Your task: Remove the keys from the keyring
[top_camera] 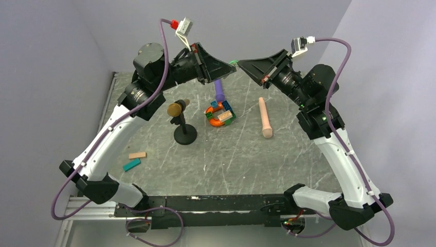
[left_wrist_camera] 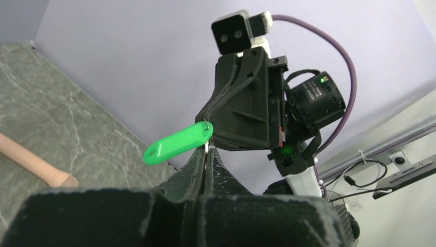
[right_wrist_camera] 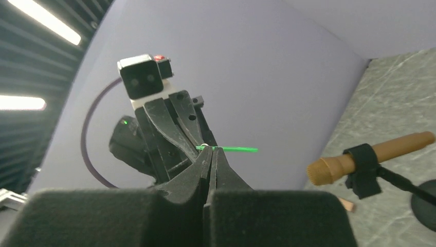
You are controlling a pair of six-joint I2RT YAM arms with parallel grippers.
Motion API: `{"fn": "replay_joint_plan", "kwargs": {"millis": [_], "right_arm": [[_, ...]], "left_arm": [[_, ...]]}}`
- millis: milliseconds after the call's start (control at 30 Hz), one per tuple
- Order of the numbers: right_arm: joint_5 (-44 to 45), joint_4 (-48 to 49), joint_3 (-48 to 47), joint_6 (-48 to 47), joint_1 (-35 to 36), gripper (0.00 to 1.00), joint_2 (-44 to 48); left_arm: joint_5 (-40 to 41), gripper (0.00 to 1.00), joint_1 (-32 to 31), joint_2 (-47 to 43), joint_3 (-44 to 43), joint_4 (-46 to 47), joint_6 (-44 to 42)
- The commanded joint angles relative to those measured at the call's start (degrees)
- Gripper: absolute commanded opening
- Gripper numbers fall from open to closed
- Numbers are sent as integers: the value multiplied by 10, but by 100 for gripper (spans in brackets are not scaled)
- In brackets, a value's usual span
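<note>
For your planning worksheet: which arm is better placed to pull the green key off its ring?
Probably left: the left gripper is shut on the keyring just beneath the green key, free to pull; the right gripper, also shut, anchors.

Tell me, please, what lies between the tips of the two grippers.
The green key on its keyring, held in mid-air where the left gripper and right gripper meet; both wrist views show it.

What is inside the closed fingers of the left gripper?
At the left gripper, a sliver of keyring shows, the green key beside it. The pinched part is covered by the fingers.
</note>
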State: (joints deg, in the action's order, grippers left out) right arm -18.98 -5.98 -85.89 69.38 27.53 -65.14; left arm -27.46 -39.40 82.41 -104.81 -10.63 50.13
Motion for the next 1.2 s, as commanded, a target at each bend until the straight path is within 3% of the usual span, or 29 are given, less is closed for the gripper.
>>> {"fn": "replay_joint_plan", "kwargs": {"millis": [0,933,1167], "right_arm": [[-69,-47,-47,-97,5,0,1],[-141,-122,-103,-248,15,0,21],[-161,-182,-152,-299,28,0,1]], "left_arm": [[-26,0,-3,-22,-25,-37,-22],[-81,0,-4,-28,-38,-125,-55],[-111,0,-4,5,-92,-179,-73]]}}
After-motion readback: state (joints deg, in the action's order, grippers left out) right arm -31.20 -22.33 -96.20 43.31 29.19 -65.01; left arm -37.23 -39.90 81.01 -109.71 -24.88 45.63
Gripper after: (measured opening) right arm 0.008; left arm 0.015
